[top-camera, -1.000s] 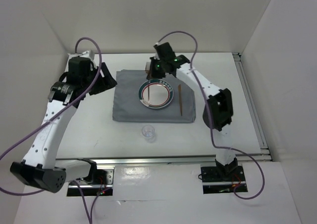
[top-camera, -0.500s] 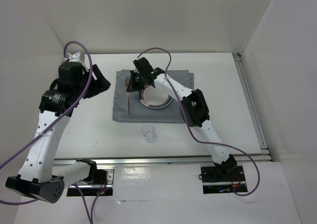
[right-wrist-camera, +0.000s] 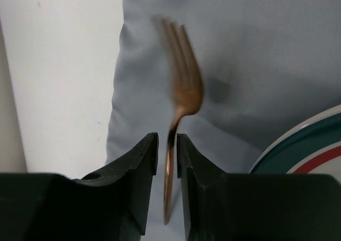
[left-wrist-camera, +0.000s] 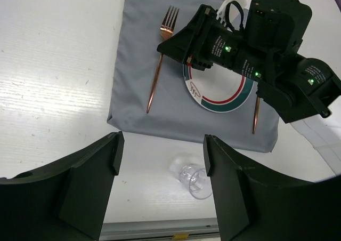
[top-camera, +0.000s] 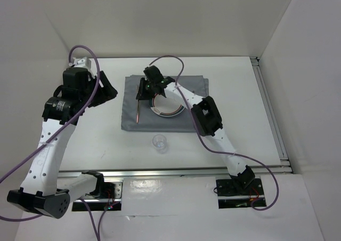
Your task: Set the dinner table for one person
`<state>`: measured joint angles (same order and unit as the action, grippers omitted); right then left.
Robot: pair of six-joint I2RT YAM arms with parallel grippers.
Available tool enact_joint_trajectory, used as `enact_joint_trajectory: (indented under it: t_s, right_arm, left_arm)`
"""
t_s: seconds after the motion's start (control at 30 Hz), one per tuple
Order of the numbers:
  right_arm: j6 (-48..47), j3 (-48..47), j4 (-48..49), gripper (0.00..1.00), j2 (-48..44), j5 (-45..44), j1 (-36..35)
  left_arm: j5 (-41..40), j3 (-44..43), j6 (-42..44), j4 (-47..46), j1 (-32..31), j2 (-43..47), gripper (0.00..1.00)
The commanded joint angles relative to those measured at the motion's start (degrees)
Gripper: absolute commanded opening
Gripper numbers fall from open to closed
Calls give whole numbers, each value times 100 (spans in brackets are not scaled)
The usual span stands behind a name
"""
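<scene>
A robot lab cell: plain white panels (top-camera: 160,17) box in a white table (top-camera: 240,91) bearing two cabled robot arms (top-camera: 50,139).

No writing can be read: the tiny white print on the black wrist housing (left-wrist-camera: 216,42) and the dark scrawl on the plate (left-wrist-camera: 195,89) rim stay illegible.

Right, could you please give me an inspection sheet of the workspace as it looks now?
Surface: white table, metal rail at its near edge.
Job's things: plate on grey mat; fork left of it, copper utensil right; clear cup on the table before the mat.
Clutter: nothing seen.
Grippers: left jaws wide open, empty; right jaws narrowly apart astride the fork handle, grip unclear.
Cables: purple cables in loose loops.
Surroundings: white walls.
</scene>
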<state>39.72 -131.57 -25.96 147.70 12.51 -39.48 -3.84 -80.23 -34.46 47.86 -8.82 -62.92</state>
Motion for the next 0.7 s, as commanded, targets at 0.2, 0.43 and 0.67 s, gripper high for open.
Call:
enact_joint_trajectory:
  t_s: [0.2,0.43,0.67]
  right_arm:
    - [-87,149,574,49,-496,92,20]
    - [-605,462,250,50,-1558,-28,20]
    - [-1142,3783,-322,67,-4366,-1558,-305]
  left_arm:
    - [14,51,159,48,91,183,78]
    - [14,-370,159,163,91,236,78]
    - [-38,-293,159,224,144,420,78]
